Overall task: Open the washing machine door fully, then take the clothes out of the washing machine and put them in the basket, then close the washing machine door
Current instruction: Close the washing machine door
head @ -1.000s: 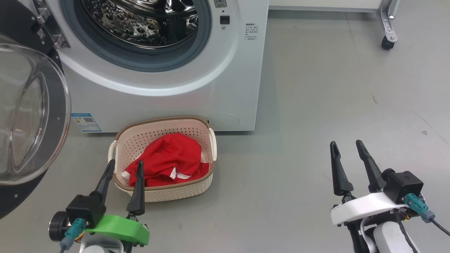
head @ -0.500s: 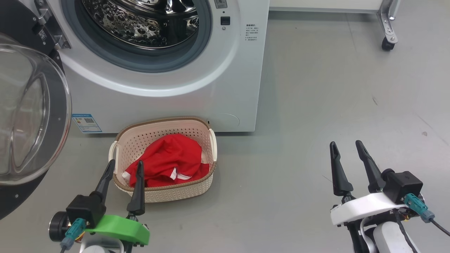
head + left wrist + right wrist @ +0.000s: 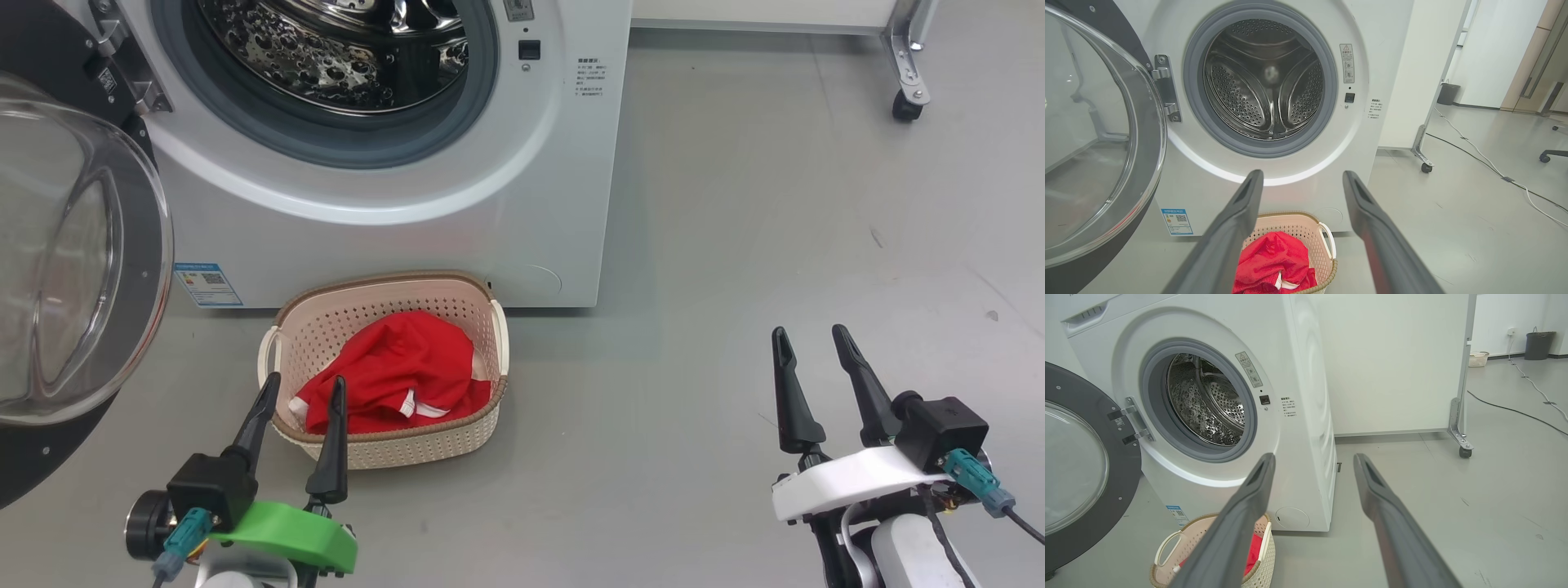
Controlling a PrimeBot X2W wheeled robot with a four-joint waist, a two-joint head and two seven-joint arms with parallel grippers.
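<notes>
The white washing machine (image 3: 522,212) stands ahead with its door (image 3: 82,269) swung wide open to the left. Its steel drum (image 3: 1267,85) shows bare metal. The cream basket (image 3: 490,327) sits on the floor against the machine's front, with the red clothes (image 3: 400,371) heaped inside. My left gripper (image 3: 304,380) hangs open and empty just before the basket's near left rim. My right gripper (image 3: 809,331) is open and empty over bare floor, well to the right. The left wrist view looks past the open left gripper (image 3: 1302,173) at clothes (image 3: 1274,261) and door (image 3: 1106,143); the right gripper (image 3: 1314,456) faces the machine's right corner.
A white panel on a wheeled frame, with a caster (image 3: 906,106), stands behind and right of the machine. Cables (image 3: 1494,163) trail over the grey floor farther right. The open door juts out on the left, close beside my left arm.
The head view has shifted slightly, so the whole picture sits a little to the right. Basket, clothes, door and both open grippers keep their places.
</notes>
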